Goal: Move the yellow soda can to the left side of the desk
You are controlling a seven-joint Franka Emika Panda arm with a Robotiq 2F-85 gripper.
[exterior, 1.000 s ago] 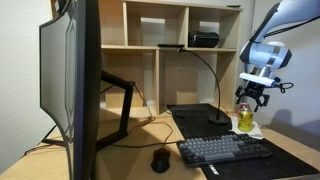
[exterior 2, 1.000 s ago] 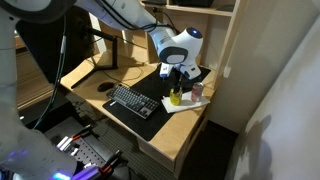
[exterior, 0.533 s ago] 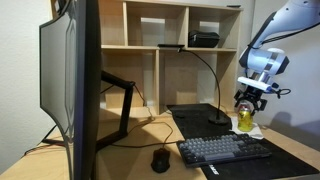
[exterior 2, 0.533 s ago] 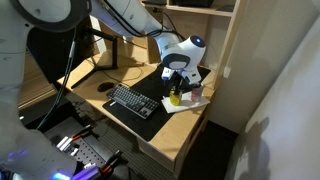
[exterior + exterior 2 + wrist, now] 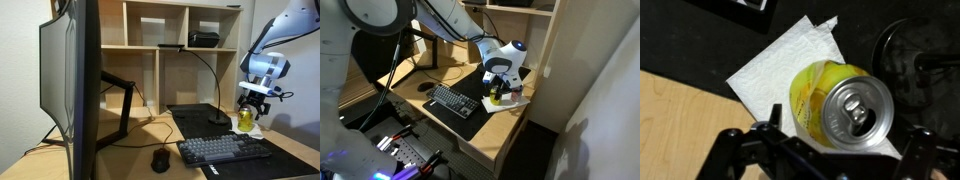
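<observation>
The yellow soda can [image 5: 830,100] stands upright on a white napkin [image 5: 780,60] near one end of the tan desk [image 5: 140,135]. It shows in both exterior views [image 5: 245,121] [image 5: 495,98]. My gripper [image 5: 840,145] is open, and its two fingers sit on either side of the can's top without closing on it. In both exterior views the gripper [image 5: 254,101] [image 5: 498,88] hangs directly over the can. The can's silver lid with its pull tab fills the middle of the wrist view.
A reddish-pink can [image 5: 516,91] stands close beside the yellow one. A black lamp base [image 5: 218,120] sits on the black mat [image 5: 195,112]. A keyboard [image 5: 225,150], mouse [image 5: 160,160], large monitor [image 5: 70,85] and wooden shelf unit [image 5: 180,50] are also on the desk.
My gripper has come down a little and shifted slightly, closer over the yellow can. The can has not moved.
</observation>
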